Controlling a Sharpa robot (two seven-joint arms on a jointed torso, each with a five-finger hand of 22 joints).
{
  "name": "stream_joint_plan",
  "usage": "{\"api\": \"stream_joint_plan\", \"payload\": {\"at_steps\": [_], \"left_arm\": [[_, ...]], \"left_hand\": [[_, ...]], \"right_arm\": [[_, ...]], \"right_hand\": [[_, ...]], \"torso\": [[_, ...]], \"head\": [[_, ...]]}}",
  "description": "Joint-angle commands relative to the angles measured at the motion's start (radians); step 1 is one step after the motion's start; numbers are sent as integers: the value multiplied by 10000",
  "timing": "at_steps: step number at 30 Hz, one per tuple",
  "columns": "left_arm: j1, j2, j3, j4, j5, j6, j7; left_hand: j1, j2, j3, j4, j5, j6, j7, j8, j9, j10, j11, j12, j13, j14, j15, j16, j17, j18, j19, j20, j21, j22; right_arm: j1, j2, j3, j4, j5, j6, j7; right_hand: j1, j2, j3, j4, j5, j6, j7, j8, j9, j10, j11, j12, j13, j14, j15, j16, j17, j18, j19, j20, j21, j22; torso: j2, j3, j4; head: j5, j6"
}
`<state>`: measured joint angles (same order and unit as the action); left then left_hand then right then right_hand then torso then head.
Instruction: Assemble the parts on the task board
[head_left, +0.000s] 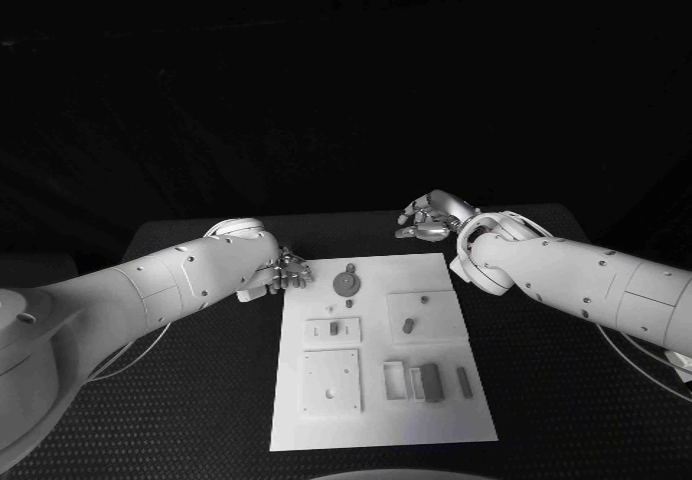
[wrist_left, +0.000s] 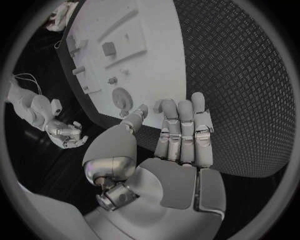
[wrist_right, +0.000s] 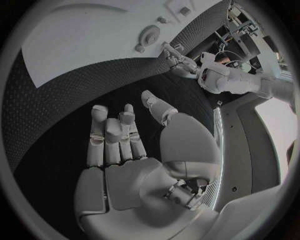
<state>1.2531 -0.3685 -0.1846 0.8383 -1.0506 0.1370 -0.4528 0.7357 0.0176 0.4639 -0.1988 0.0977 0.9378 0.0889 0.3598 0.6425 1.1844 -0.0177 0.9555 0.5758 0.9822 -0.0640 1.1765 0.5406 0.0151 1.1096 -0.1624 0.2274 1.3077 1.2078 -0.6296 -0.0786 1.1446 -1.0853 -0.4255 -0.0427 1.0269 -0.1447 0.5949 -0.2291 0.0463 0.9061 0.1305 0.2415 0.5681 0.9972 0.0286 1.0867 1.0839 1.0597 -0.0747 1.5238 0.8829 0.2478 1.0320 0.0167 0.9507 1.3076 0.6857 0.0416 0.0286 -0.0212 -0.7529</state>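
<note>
White and flat before me, the task board (head_left: 378, 400) carries the parts (head_left: 433, 382) loose near its close end. My left hand (head_left: 286, 271) and right hand (head_left: 428, 217) hover spread, holding nothing; next I judge reaching for one.

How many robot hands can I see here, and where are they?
2. The left hand hovers at the board's far left corner; the right hand hangs beyond its far right corner. Both hold nothing.
</note>
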Motion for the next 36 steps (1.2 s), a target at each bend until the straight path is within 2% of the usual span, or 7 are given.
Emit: {"api": "stream_joint_plan", "payload": {"at_steps": [1,5,8,14,18,27,36], "left_arm": [[-7,51,2,-57,236,136,145],[-9,55,3,-111,290,192,151],[-9,42,3,-118,296,348,205],[-10,36,4,-109,310,287,285],[-13,-4,7,-86,451,263,377],[-17,-201,26,60,1141,-279,386],[27,-1391,60,1906,2868,-1164,-81]], "left_hand": [[-10,137,-23,-66,49,6,30,-37,-19,25,-28,10,-20,-48,27,36,-17,-71,30,36,-60,170],[96,366,8,-186,54,28,34,-60,-37,23,-24,2,-39,-53,31,38,-47,-74,32,39,-87,181],[560,285,719,-35,-424,133,8,-64,-59,59,-39,-10,-78,-24,29,46,-100,-80,92,42,-122,179],[1217,425,1248,-299,-232,548,-113,190,63,174,-159,32,-102,67,21,118,-135,-94,201,30,-85,222],[1591,644,1474,-468,-286,1145,-353,721,316,307,-397,51,-137,182,-3,196,-154,-95,305,11,-31,231],[1883,631,1692,-483,-417,1133,-405,909,383,415,-431,5,-208,242,-2,224,-186,-94,343,-2,-3,235],[1778,627,1578,-449,-494,1146,-420,988,399,505,-446,-11,-241,300,-4,256,-197,-91,394,-4,42,237]], "right_arm": [[-15,20,5,-3,-100,140,98],[-17,21,5,2,-99,142,96],[-17,20,5,-2,-99,151,93],[-17,17,5,-15,-89,152,97],[-22,18,5,-17,-80,148,104],[-34,-2,5,-10,-67,142,103],[-38,-110,5,27,17,146,88]], "right_hand": [[23,101,-12,-43,39,-136,179,-36,-9,-1,81,34,-11,18,56,-10,-12,140,3,-19,-32,163],[22,102,-12,-42,39,-136,179,-36,-9,-1,82,35,-12,18,56,-10,-12,140,3,-18,-33,163],[21,101,-12,-43,39,-136,180,-36,-9,-1,82,35,-12,18,57,-10,-12,140,3,-18,-33,163],[16,100,-14,-42,39,-136,181,-36,-8,-1,83,36,-13,18,58,-9,-12,140,3,-17,-33,163],[11,99,-16,-40,39,-136,181,-36,-8,-1,84,37,-13,18,58,-9,-12,140,3,-17,-33,163],[-1,96,-21,-35,39,-137,182,-37,-7,-2,85,38,-15,17,60,-9,-13,140,2,-15,-34,163],[-5,97,-21,-33,39,-138,183,-37,-7,-3,86,40,-16,17,61,-9,-13,140,2,-14,-34,163]], "torso": [[2,-4,7],[-6,-5,7],[-6,-7,9],[-3,-15,13],[-3,-21,12],[-6,-17,12],[-28,2,35]], "head": [[-4,-16],[2,-20],[-11,-21],[-21,-34],[-31,-28],[-43,-41],[-64,-63]]}}
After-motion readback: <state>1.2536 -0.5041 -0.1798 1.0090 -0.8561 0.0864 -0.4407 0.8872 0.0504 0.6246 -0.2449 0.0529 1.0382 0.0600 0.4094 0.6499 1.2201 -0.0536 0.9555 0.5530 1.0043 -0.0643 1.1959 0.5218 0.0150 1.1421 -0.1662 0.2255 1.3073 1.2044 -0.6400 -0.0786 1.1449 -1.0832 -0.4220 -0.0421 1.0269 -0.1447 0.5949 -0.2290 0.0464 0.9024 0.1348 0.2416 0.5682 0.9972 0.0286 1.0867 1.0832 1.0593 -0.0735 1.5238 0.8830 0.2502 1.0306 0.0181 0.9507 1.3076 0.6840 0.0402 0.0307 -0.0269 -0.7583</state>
